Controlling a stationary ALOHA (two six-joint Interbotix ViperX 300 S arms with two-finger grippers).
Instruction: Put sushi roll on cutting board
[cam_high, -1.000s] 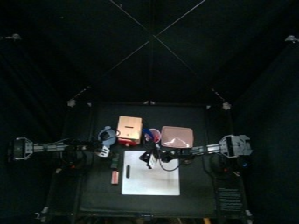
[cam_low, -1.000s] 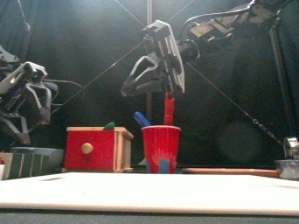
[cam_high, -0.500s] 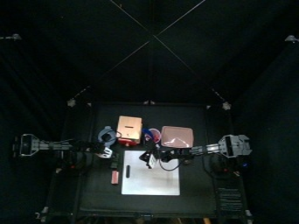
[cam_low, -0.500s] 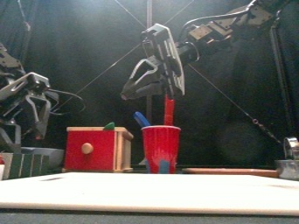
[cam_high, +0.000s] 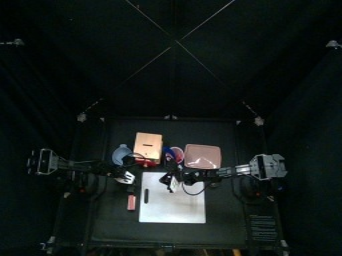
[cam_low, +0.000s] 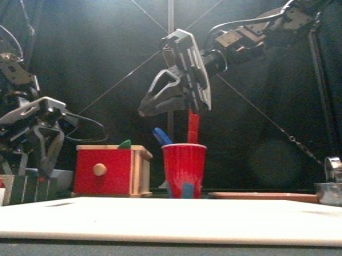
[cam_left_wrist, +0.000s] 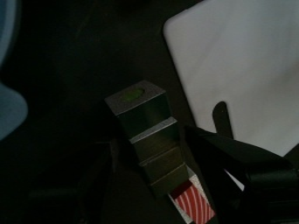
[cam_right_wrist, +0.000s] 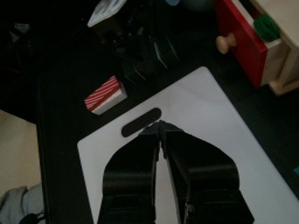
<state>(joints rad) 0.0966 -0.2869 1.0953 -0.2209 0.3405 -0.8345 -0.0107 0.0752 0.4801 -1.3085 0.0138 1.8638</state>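
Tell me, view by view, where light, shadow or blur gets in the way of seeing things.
Top view: black curtains swallow all but the lit table; white cutting board is brightest. Front view: board's near edge fills the foreground, soft; red cup is sharp. Left wrist view: dim, board looks dull grey. Right wrist view: the jaws darken the board.

The cutting board looks like smooth, matt white plastic. The red cup is glossy plastic with a slight sheen. The red box looks like painted wood with a pale bare-wood edge. The table is matt black. The curtains look like dull black cloth.
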